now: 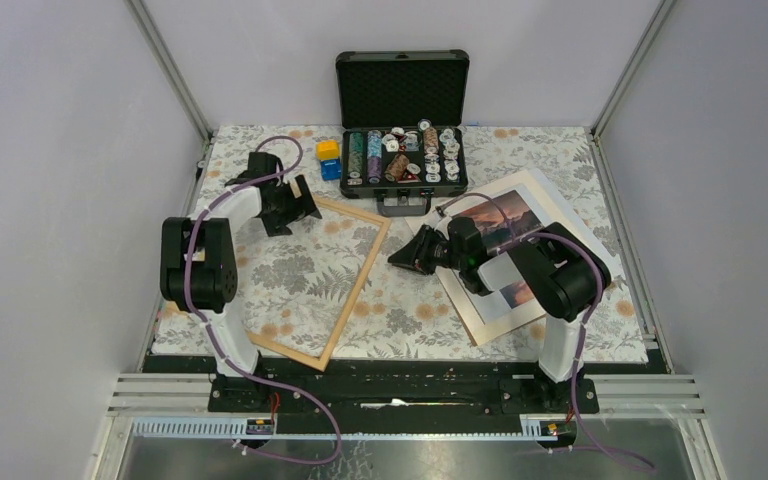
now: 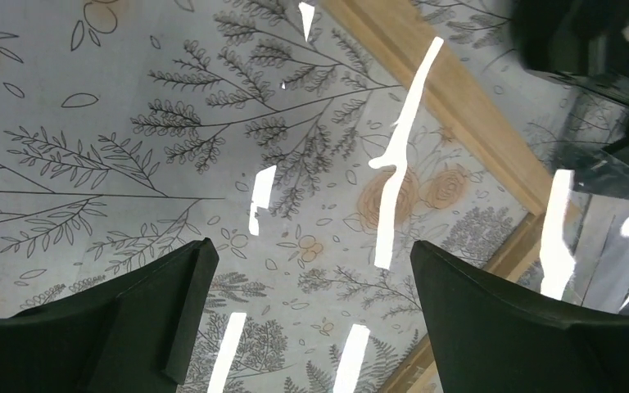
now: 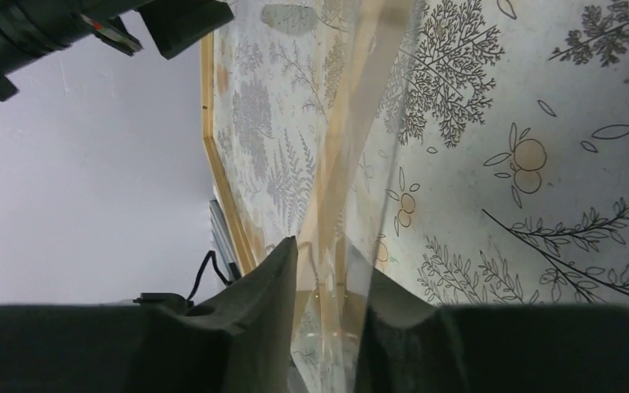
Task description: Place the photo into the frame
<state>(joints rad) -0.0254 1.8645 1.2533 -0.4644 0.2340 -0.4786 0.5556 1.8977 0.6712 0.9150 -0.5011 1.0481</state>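
Floral cloth covered the desk (image 1: 400, 315). At its centre the right hand (image 3: 324, 260) pinched a clear pane (image 3: 359, 106); the left hand (image 2: 307, 270) gaped wide over the frame (image 1: 358, 287), left of centre. The photo (image 1: 505, 215) lay near the right edge.

No legible text or labels anywhere.

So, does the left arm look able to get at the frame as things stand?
Probably not. The left hand hovers open close to a far corner of the frame, but with the clear sheet between them. The right hand, shut on a clear sheet, is over at the opposite rail.
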